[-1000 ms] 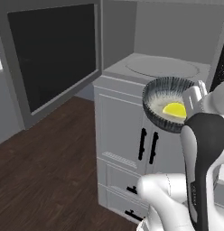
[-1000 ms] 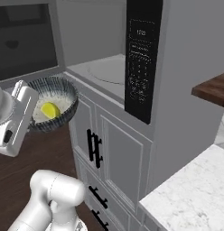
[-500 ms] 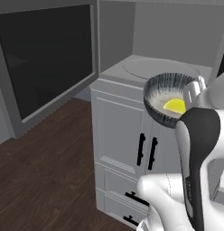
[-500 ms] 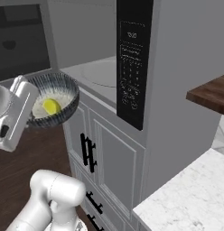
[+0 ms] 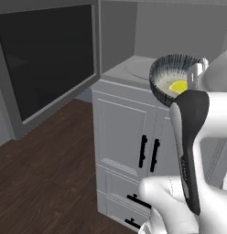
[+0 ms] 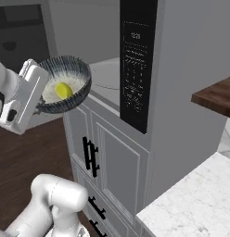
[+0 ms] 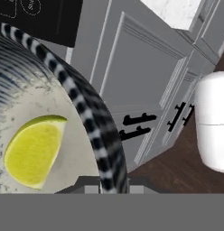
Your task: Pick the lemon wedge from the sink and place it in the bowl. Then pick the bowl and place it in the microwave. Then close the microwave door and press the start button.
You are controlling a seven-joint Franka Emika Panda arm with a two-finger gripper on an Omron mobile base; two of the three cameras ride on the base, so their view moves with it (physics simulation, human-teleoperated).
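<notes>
Bowl (image 6: 66, 90): your one bowl hangs in the air, pinched at its rim by the gripper (image 6: 41, 102), just outside the front edge of the microwave (image 5: 147, 68) floor, tilted toward the arm.
Lemon wedge (image 7: 33, 150): one wedge, lying on the pale inside of the bowl, near its middle.
Gripper: its tips are pressed onto the bowl's rim at the side nearest the hand.
Step in hand: as I judge it, you are carrying the loaded bowl to the microwave; the wedge is already in.
Next move: you need to take the bowl forward over the front edge and set it level on the turntable plate (image 5: 136, 66), then let go.
Microwave door (image 5: 46, 64): one, standing wide open to the left.
Control strip (image 6: 135, 65): one dark panel on the right side of the opening.
Cabinet doors (image 5: 133, 137): two below the microwave, with black handles.
</notes>
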